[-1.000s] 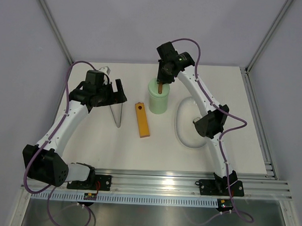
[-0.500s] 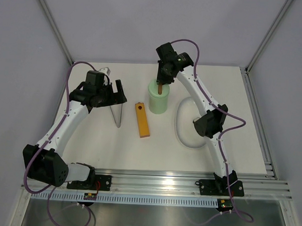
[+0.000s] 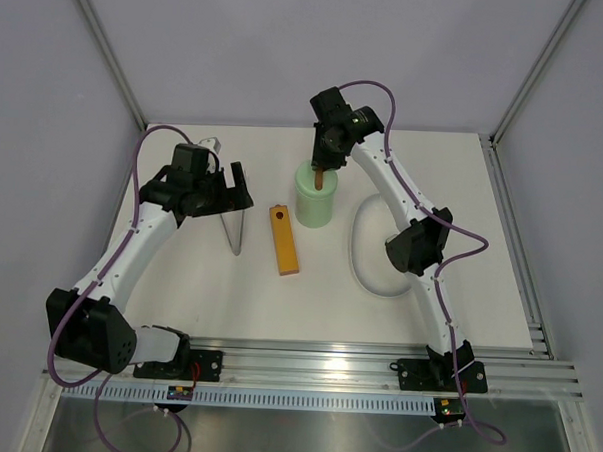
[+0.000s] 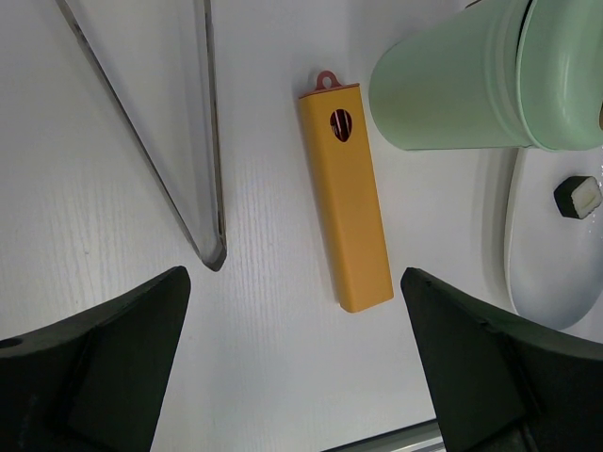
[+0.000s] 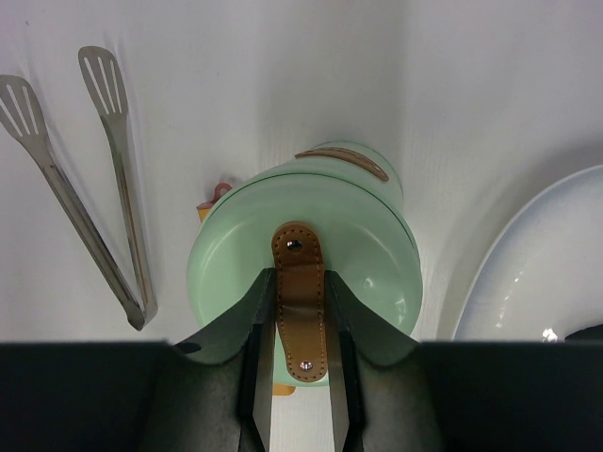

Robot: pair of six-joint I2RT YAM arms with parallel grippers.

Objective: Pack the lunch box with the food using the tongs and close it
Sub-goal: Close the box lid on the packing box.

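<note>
The mint-green lunch box (image 3: 315,202) stands upright mid-table. Its round lid (image 5: 377,245) rests at the top of the box, and I cannot tell if it is fully seated. My right gripper (image 5: 300,282) reaches down from above and is shut on the lid's brown strap handle (image 5: 300,315). The grey tongs (image 3: 236,228) lie flat on the table left of the box, with nothing holding them. My left gripper (image 4: 294,282) hovers open over the table by the tongs (image 4: 203,188). One dark-and-white food cube (image 4: 577,196) lies on the white plate (image 4: 537,273).
A long orange block (image 3: 284,240) lies between the tongs and the lunch box. The white oval plate (image 3: 365,259) lies right of the box, partly under my right arm. The metal rail runs along the near table edge.
The right wrist has edged very slightly down and to the left with the lid handle still in its jaws. The left arm, the tongs and the orange block have not moved.
</note>
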